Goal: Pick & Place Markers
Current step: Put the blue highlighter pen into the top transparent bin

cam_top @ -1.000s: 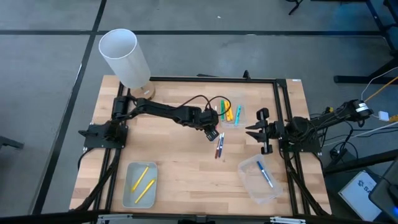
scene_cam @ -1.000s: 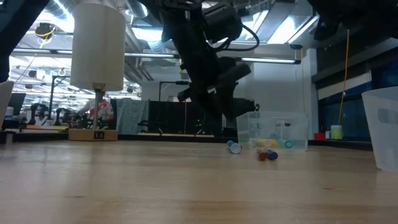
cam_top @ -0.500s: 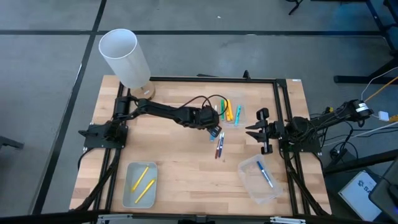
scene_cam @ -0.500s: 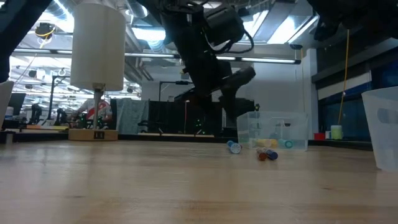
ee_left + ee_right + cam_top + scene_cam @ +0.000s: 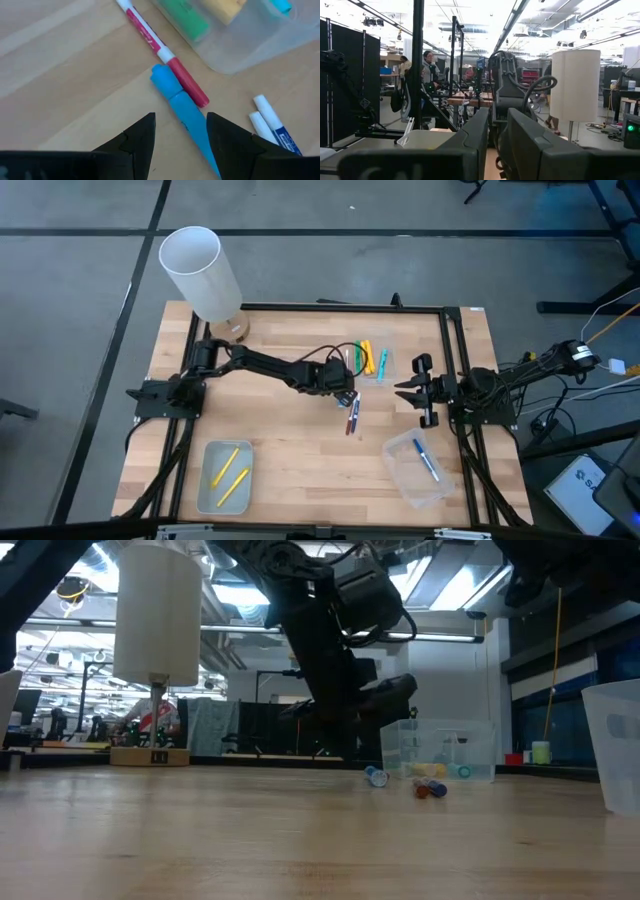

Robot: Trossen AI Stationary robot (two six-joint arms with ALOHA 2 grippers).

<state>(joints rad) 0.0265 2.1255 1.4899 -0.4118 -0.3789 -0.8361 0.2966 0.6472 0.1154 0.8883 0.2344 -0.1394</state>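
Note:
Loose markers lie flat on the wood near the table's middle: a blue one (image 5: 179,101), a red one (image 5: 162,52), a white-and-blue one and a white-and-dark-red one; in the high view they form one cluster (image 5: 352,416). My left gripper (image 5: 180,127) hangs open just above them, pointing steeply down. Its fingers stand on either side of the blue marker's near part. In the low view the left gripper (image 5: 392,692) is clear of the tabletop. My right gripper (image 5: 403,390) waits at the right, a narrow gap showing between the right gripper's (image 5: 495,135) fingers.
A clear tray (image 5: 385,367) with yellow, green, orange and blue markers sits just beyond the loose ones. A tray (image 5: 207,480) with two yellow markers stands near left, and a tray (image 5: 405,475) with a blue marker near right. A white cylinder (image 5: 200,270) stands at the far left corner.
My left gripper has sunk toward the loose markers, shifted slightly toward the table's near edge and rolled about its own axis. Its fingers have kept the same gap. The markers lie as before.

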